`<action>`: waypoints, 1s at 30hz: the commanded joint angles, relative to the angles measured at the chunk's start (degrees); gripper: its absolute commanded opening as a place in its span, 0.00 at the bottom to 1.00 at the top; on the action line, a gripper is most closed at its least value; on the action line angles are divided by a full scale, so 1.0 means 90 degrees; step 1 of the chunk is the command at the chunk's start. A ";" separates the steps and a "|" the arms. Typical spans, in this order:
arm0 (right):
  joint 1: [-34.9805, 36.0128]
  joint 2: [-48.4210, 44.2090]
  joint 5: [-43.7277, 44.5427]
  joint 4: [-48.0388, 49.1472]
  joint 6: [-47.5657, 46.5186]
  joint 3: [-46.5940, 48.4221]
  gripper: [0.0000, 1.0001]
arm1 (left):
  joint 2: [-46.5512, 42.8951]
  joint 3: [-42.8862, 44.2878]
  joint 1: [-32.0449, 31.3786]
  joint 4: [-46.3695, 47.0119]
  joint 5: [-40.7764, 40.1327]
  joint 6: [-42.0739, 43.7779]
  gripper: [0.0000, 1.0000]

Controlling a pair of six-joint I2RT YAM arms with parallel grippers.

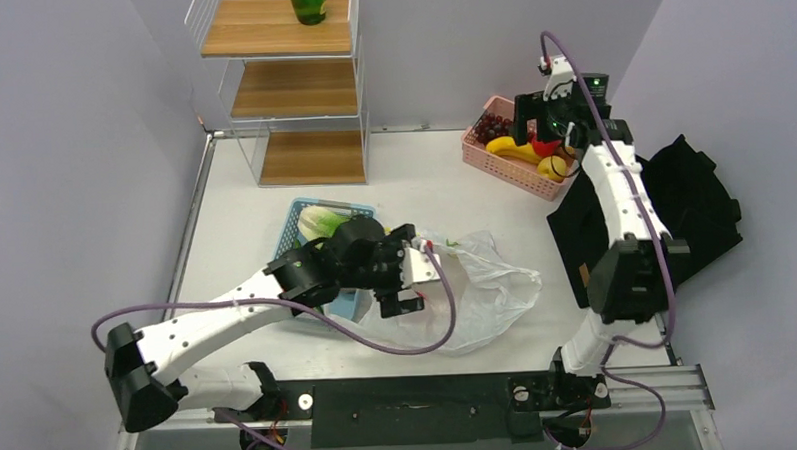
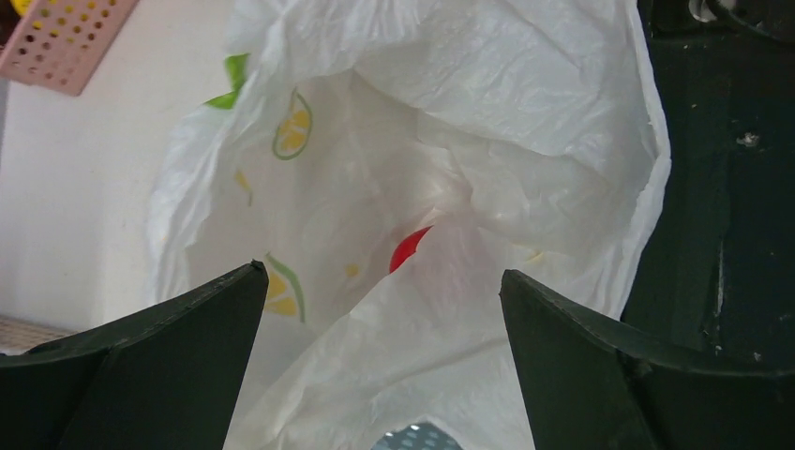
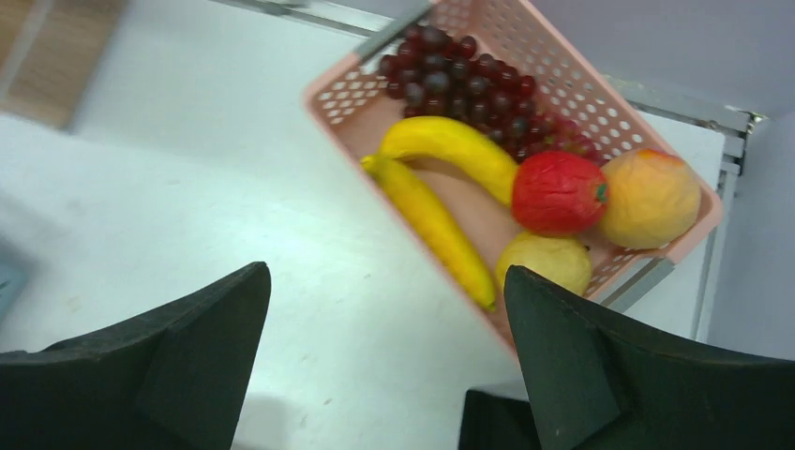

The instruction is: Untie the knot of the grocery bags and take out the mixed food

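Note:
The white grocery bag (image 1: 487,287) printed with citrus slices lies crumpled at the table's middle. In the left wrist view its mouth (image 2: 422,159) gapes toward the camera, and a bit of red food (image 2: 410,249) shows deep inside. My left gripper (image 1: 416,270) (image 2: 380,281) is open at the bag's left edge, plastic lying below its fingers. My right gripper (image 1: 551,135) (image 3: 384,281) is open and empty above the near edge of the pink basket (image 3: 342,94). In that basket lie a red apple (image 3: 558,192), an orange fruit (image 3: 649,197) and a yellow fruit (image 3: 544,261).
The pink basket (image 1: 503,166) also holds grapes (image 3: 469,80) and bananas (image 3: 441,220). A blue basket (image 1: 304,210) with lettuce (image 1: 324,223) sits under my left arm. A black tote (image 1: 699,209) lies at the right, and a wire shelf (image 1: 290,89) stands at the back.

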 commanded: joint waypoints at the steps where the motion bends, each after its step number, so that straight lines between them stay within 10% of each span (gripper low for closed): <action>1: 0.0075 -0.1537 -0.1567 -0.0735 0.0135 -0.0840 0.90 | 0.0846 0.0067 -0.0304 0.0679 -0.0578 0.0173 0.95; 16: 0.1110 -0.2680 -0.1985 -0.2318 -0.0991 -0.3998 0.87 | 0.2434 0.0928 -0.0286 -0.1049 -0.0676 0.0805 0.92; 30: 0.1457 -0.2030 -0.1022 -0.2304 -0.1402 -0.4148 0.83 | 0.1742 -0.0989 -0.0409 -0.1431 -0.0941 0.1504 0.55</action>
